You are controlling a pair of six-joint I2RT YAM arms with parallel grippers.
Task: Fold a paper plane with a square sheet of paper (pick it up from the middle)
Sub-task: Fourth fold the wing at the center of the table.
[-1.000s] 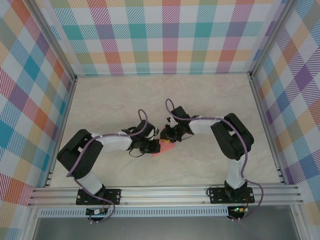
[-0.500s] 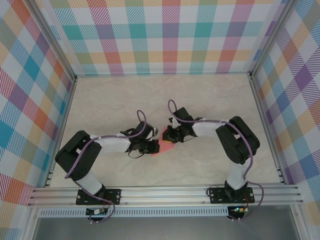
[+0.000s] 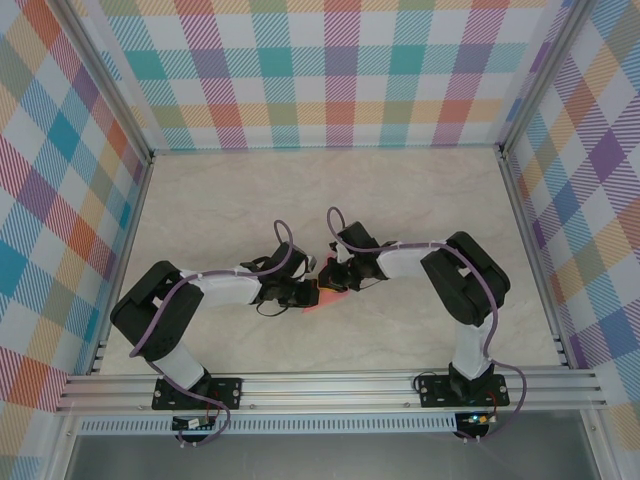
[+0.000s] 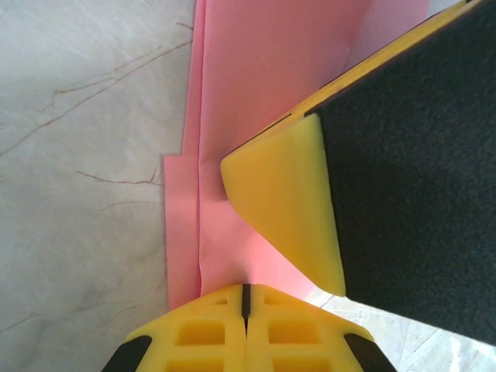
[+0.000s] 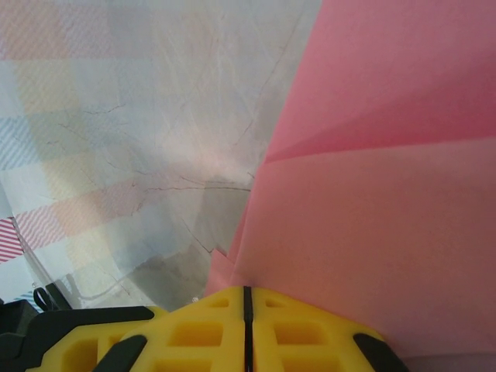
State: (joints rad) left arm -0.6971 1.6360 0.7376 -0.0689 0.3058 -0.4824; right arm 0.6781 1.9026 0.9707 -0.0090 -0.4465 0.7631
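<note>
The square sheet of paper [image 3: 329, 297], salmon pink and folded into layered flaps with creases, is held just above the marble table between the two arms. In the left wrist view the paper [image 4: 256, 93] runs out of the closed seam of my left gripper [image 4: 246, 288], which is shut on its near edge. One yellow fingertip [image 4: 283, 205] of the right gripper presses on the paper from the right. In the right wrist view the paper [image 5: 372, 232] rises out of my right gripper [image 5: 247, 291], also shut on it. From above, the left gripper [image 3: 311, 293] and the right gripper [image 3: 336, 286] meet at the sheet.
The marble tabletop [image 3: 230, 200] is walled by checked panels on three sides. An aluminium rail [image 3: 330, 385] carrying both arm bases runs along the near edge. Purple cables loop over both forearms.
The right gripper has closed fully onto the paper, and its wrist has shifted a little toward the table's near edge. The left gripper stays shut on the sheet in the same spot.
</note>
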